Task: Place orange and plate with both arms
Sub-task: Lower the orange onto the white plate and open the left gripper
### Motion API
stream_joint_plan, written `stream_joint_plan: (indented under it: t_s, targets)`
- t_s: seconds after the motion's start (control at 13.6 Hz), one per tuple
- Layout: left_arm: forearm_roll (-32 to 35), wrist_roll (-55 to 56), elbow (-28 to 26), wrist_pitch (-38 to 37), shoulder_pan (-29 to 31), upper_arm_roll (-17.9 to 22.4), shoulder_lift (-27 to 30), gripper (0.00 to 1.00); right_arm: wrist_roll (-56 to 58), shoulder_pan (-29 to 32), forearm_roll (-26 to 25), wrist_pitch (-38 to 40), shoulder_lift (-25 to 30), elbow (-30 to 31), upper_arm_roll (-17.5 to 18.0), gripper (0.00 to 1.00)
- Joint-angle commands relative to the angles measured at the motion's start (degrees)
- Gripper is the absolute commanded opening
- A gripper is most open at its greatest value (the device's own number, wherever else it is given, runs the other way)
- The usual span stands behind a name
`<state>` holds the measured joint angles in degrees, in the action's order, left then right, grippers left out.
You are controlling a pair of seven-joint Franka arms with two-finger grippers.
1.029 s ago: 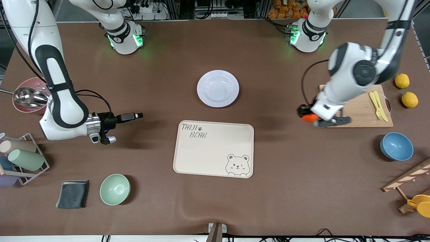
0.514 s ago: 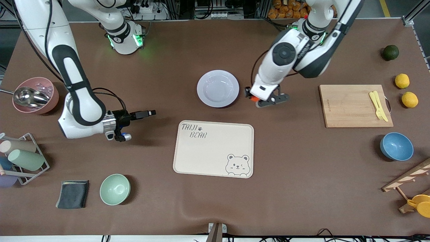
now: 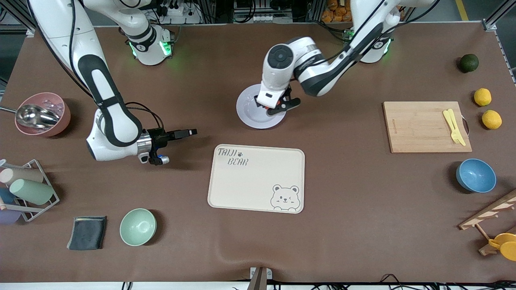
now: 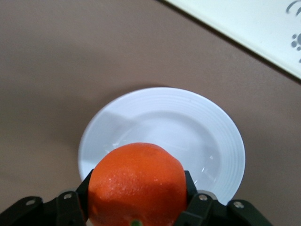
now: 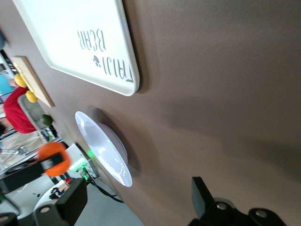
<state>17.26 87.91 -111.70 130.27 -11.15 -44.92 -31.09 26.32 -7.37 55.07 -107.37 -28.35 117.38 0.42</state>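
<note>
The orange [image 4: 136, 183] is gripped in the left claw [image 3: 271, 107], up in the air over the plate [image 3: 248, 112]. The plate lies on the worktop [image 3: 346, 193], farther from the front camera than the tray [image 3: 256, 179]. The right claw [image 3: 189, 132] hovers released over bare worktop toward the right arm's end, beside the tray.
</note>
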Motion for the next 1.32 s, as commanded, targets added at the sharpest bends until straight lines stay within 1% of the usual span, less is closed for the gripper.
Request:
stream_joint_plan:
  t_s: [0.0, 0.07, 0.22, 0.29, 0.44, 0.51, 0.59, 0.73, 0.88, 1.03, 1.1, 1.25]
  targets:
    - [6.5, 7.2, 6.6, -0.6, -5.1, 2.9, -7.7, 0.27, 2.9, -1.3, 3.4, -1.3, 1.5, 3.0, -0.2, 0.98]
    - [6.9, 8.0, 7.2, -0.6, -7.2, 3.7, -9.0, 0.27, 2.9, -2.2, 3.6, -1.5, 1.4, 3.1, -0.2, 0.98]
    - [6.8, 9.2, 7.2, -0.1, -10.8, 6.5, -9.7, 0.28, 3.5, -4.6, 8.1, -2.2, 1.5, 4.4, -0.2, 0.98]
    - [6.8, 9.3, 7.2, 0.0, -12.3, 7.6, -10.0, 0.29, 3.6, -5.3, 8.7, -3.2, 1.5, 4.8, -0.2, 0.97]
    - [6.7, 11.0, 7.3, 0.3, -14.2, 9.0, -10.9, 0.44, 3.6, -5.5, 8.8, -4.2, 1.5, 5.0, -0.2, 0.96]
    - [6.9, 11.1, 7.1, 0.8, -14.2, 9.4, -10.9, 0.63, 3.6, -5.5, 8.9, -4.2, 1.5, 5.0, -0.2, 0.96]
    - [7.0, 11.1, 6.9, 0.8, -13.9, 9.5, -10.7, 1.00, 3.6, -5.5, 8.9, -4.3, 1.5, 5.0, -0.2, 0.96]
    - [7.1, 10.1, 6.7, 0.6, -13.0, 9.5, -10.1, 1.00, 3.6, -5.6, 9.5, -4.3, 1.4, 5.0, -0.2, 0.96]
    - [6.5, 11.4, 5.8, -1.0, -11.3, 9.3, -6.9, 1.00, 3.6, -6.2, 9.5, -4.3, 1.5, 5.1, -0.2, 0.96]
    - [5.9, 14.9, 6.1, -3.3, -10.9, 9.2, -3.3, 1.00, 3.7, -6.7, 9.7, -4.5, 1.5, 5.2, -0.2, 0.94]
    - [5.4, 15.3, 6.1, -4.2, -9.5, 9.0, -0.6, 1.00, 4.8, -7.1, 10.5, -5.0, 1.7, 5.9, -0.2, 0.93]
    - [3.6, 13.4, 6.1, -6.7, -4.6, 6.7, 4.3, 1.00, 10.2, -7.5, 14.1, -5.8, 1.5, 7.4, -0.2, 0.91]
